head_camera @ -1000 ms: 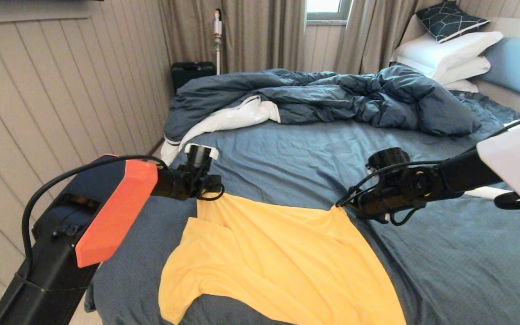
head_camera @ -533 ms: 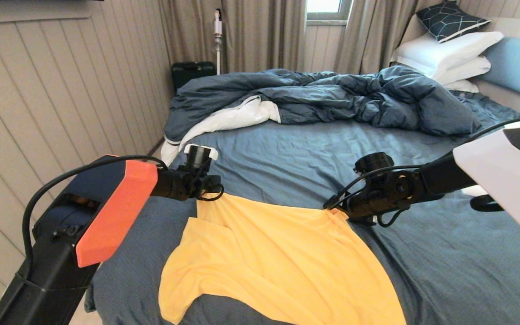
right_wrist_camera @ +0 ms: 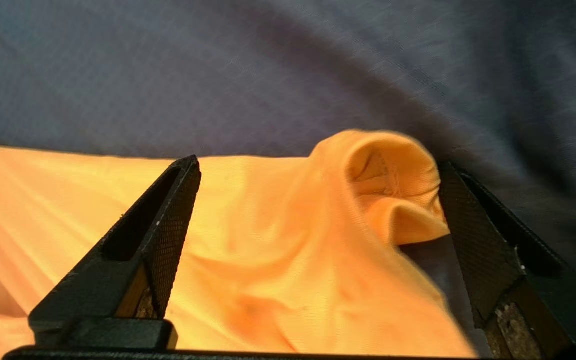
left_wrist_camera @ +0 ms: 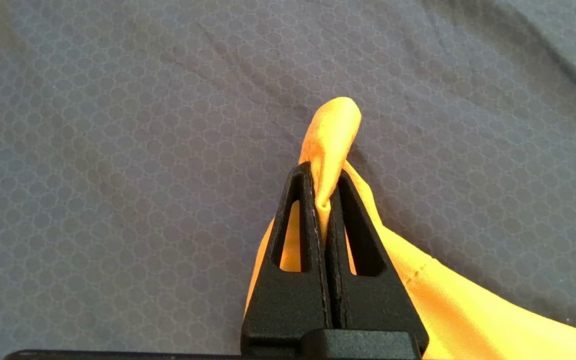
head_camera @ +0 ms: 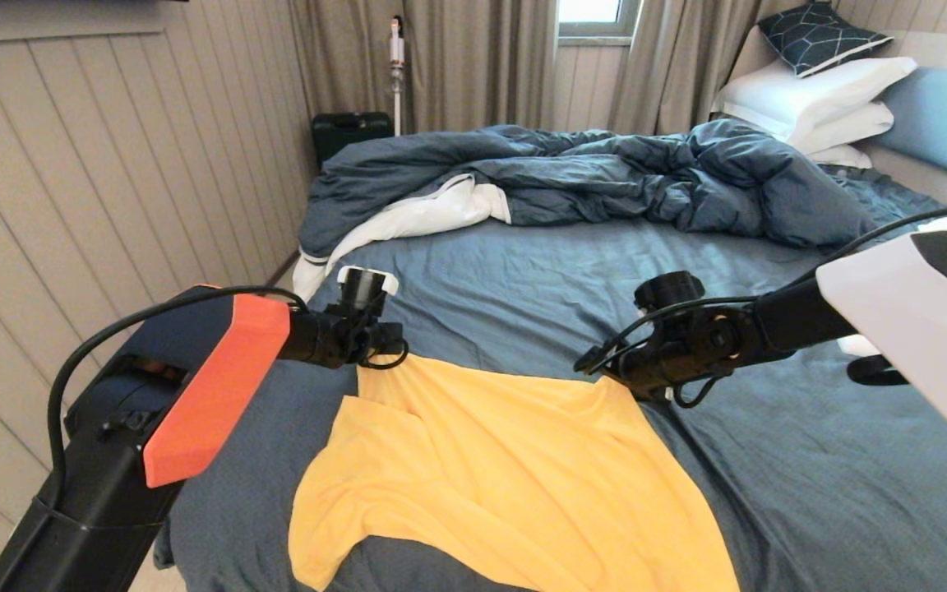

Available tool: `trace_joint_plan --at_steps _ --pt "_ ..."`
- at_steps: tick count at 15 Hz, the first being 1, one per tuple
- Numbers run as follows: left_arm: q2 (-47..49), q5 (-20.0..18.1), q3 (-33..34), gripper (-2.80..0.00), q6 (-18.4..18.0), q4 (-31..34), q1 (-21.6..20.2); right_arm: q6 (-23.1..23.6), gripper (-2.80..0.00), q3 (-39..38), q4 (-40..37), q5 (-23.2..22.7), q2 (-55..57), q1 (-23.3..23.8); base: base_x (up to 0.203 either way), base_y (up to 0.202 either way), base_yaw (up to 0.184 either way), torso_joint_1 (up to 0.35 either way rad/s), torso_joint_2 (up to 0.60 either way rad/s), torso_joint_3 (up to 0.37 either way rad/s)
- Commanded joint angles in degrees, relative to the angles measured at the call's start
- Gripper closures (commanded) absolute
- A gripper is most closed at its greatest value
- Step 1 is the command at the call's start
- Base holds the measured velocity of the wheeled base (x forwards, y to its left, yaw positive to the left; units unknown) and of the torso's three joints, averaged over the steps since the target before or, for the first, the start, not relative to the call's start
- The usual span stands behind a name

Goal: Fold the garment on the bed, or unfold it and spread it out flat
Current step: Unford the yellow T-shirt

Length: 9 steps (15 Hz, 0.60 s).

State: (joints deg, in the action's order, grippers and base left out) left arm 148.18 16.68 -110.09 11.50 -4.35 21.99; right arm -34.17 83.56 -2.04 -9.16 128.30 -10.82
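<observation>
pinching a far-left corner of the garment, left gripper is pressed tight. right gripper is spread wide round the far-right corner, w/ fabric loose between. near hem cut off by frame; bed underneath.

We see a wall of pale vertical wood panels running down the left of the room to long beige-grey curtains at the far end. Between the curtains sits a small window bright with daylight, and below them a white stick vacuum stands upright beside a dark case on the floor. At the far right, a dark patterned cushion rests on stacked white pillows against a light blue headboard.
</observation>
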Motion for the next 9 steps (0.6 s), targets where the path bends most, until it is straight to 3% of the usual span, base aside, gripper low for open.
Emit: trace_joint_plan --at_steps 1,9 --pt "0.2 0.1 0.0 0.00 0.1 0.0 0.0 -0.2 0.00 0.4 0.0 0.0 0.6 -0.6 0.000 0.000 0.000 0.000 0.00 0.000" --pt "0.5 0.0 -0.3 0.00 0.4 -0.6 0.0 0.1 0.00 2.0 -1.0 0.4 1.4 -0.2 0.000 0.000 0.000 0.000 0.00 0.000"
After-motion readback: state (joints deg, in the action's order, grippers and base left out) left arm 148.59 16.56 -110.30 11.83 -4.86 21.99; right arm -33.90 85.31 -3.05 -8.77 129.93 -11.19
